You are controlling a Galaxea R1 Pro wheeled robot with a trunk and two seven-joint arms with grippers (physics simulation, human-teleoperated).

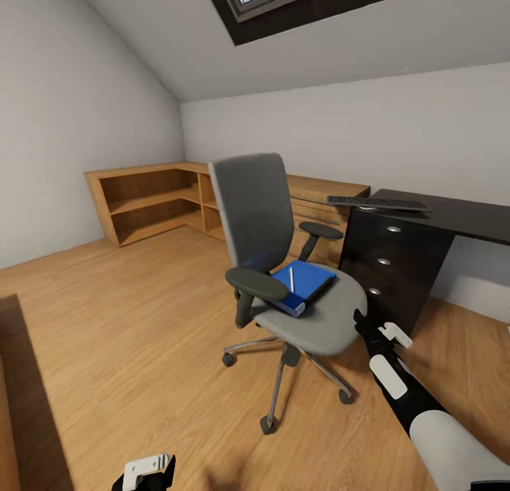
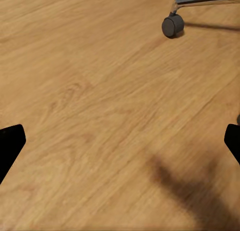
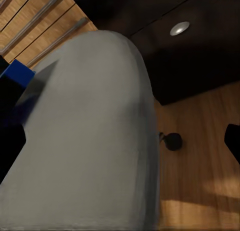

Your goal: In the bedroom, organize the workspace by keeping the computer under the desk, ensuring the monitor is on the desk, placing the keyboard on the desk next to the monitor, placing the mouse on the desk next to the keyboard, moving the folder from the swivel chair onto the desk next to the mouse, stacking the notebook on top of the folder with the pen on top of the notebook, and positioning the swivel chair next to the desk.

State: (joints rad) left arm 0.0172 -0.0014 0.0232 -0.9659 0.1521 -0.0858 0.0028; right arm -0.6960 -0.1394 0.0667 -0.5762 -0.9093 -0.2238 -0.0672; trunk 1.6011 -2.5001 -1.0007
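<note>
The swivel chair (image 1: 283,264) stands mid-room on the wood floor, its seat turned toward me. On the seat lies the blue folder (image 1: 303,285) with the pale pen (image 1: 291,278) on top. The black desk (image 1: 460,218) is at the right, and the keyboard (image 1: 379,202) lies at its left end. My right gripper (image 1: 363,326) is open at the seat's front edge. In the right wrist view it (image 3: 120,146) is spread over the grey seat (image 3: 90,141), with the folder's corner (image 3: 17,73) off to one side. My left gripper (image 1: 145,473) hangs low and open (image 2: 120,146) over bare floor. The notebook, monitor, mouse and computer are out of view.
A low wooden shelf unit (image 1: 149,200) wraps the far corner and joins a wooden drawer cabinet (image 1: 319,207) beside the desk's black drawer pedestal (image 1: 389,264). Chair casters (image 2: 172,25) (image 3: 172,141) rest on the floor. A dark edge (image 1: 14,392) borders the left.
</note>
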